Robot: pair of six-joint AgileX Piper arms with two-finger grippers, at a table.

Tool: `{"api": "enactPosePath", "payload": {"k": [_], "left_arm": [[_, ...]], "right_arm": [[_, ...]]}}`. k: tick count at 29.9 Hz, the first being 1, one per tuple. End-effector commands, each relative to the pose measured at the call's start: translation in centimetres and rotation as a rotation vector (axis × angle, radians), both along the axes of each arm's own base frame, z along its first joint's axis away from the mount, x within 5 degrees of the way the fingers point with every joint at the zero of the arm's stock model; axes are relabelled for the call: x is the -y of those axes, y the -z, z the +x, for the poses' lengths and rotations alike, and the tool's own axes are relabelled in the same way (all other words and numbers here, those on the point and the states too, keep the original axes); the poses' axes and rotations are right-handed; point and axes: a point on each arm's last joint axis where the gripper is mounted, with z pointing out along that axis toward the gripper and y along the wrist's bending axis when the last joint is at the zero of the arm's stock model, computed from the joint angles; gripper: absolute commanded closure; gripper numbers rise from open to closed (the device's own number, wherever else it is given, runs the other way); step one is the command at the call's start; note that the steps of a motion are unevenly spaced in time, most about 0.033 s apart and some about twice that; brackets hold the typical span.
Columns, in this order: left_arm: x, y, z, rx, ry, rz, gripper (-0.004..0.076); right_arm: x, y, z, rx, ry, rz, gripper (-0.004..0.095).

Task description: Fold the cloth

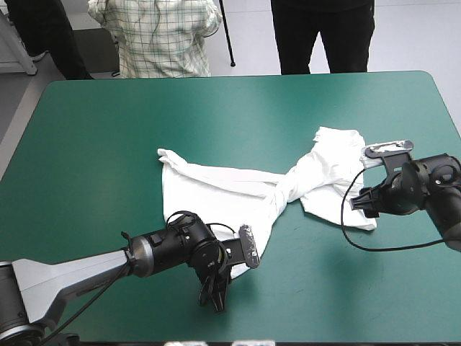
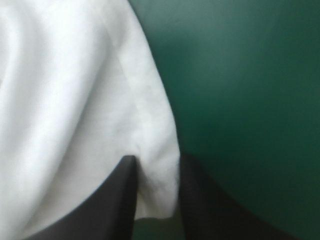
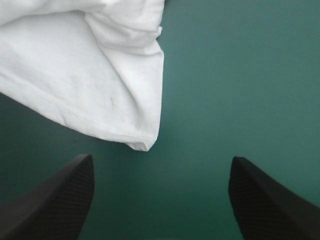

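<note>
The white T-shirt [image 1: 230, 187] lies across the table's middle, twisted into a rope near its centre, with one part spread to the left and one to the right. My left gripper [image 1: 216, 294] is at the shirt's near edge. In the left wrist view its black fingers are all but shut, and a hemmed corner of the T-shirt [image 2: 155, 185] sits between them at the left gripper [image 2: 157, 161]. My right gripper [image 1: 362, 203] is at the shirt's right part. The right gripper [image 3: 162, 162] stands open, and a corner of the T-shirt [image 3: 100, 85] lies just ahead of it, untouched.
The teal-green cover [image 1: 101, 144] runs wide to the left of the shirt and along the near edge. The table's right edge [image 1: 455, 130] is close behind the right arm.
</note>
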Motion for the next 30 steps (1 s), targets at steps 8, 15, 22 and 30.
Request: {"api": "enactPosePath", "payload": {"k": [8,15,22,30], "left_arm": [[0.3,0.2,-0.9,-0.1,-0.046,-0.012,0.0733],[0.2,0.0,-1.0,-0.103,-0.069,-0.007,0.0733],[0.1,-0.7,-1.0,-0.087,-0.077,-0.029,0.0733],[-1.0,-2.6,0.0,0.053,-0.133,-0.028,0.0733]], "right_arm": [[-0.2,5.3,3.8,-0.139,0.015,-0.036,0.021],[-0.5,8.9,5.4,-0.267,0.015,-0.052,0.0321],[-0.6,11.1,6.0,-0.344,0.014,-0.06,0.0686],[-1.1,12.4,6.4,-0.38,0.002,-0.026,0.0925]]}}
